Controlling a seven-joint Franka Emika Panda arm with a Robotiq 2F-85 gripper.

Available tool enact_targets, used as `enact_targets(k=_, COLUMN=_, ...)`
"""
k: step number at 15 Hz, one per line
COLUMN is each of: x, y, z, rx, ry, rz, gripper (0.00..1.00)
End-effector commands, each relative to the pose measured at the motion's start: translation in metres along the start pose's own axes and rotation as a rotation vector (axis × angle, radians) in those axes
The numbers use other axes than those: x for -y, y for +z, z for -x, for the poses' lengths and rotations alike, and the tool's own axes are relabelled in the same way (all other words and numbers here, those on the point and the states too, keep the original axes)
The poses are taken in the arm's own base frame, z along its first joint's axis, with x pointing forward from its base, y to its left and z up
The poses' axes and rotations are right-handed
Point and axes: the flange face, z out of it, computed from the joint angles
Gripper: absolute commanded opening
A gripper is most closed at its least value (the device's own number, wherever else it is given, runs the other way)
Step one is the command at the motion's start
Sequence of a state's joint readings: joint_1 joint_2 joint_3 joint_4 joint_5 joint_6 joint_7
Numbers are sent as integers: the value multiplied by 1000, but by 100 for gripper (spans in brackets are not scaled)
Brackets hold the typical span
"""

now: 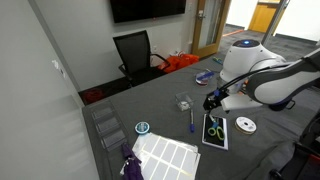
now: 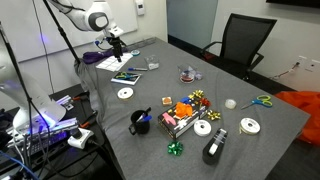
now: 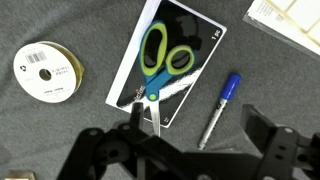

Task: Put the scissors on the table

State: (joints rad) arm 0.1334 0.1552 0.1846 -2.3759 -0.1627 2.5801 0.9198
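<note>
The scissors (image 3: 160, 62), with blue loop handles, green inner rims and short blades, lie flat on a black white-edged pad (image 3: 195, 30). They also show in an exterior view (image 1: 214, 129). The pad rests on the dark grey table (image 3: 60, 130). My gripper (image 3: 200, 140) is open and empty. It hovers above the pad's near edge, with the scissor tips near one finger. In both exterior views it hangs well above the pad (image 1: 212, 101) (image 2: 115, 45).
A blue pen (image 3: 220, 108) lies beside the pad. A ribbon roll (image 3: 48, 70) sits on the other side. White sheets (image 1: 165, 155) lie near the table edge. A second pair of scissors (image 2: 262, 101) and several small items lie far across the table.
</note>
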Motion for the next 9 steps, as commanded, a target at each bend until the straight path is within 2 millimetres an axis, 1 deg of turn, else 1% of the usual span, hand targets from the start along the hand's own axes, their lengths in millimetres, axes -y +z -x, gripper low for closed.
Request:
enact_targets(k=1, x=0, y=3, z=-2, rx=4, ry=1, rz=3, gripper=100)
enact_targets(k=3, x=0, y=7, z=-5, rx=8, ry=4, rz=7, gripper=100)
enact_targets(k=7, x=1, y=8, z=-6, rx=8, ry=3, rz=7, gripper=100)
enact_targets(k=9, x=-4, y=18, z=-18, rx=-10, ry=13, rz=-25, gripper=100)
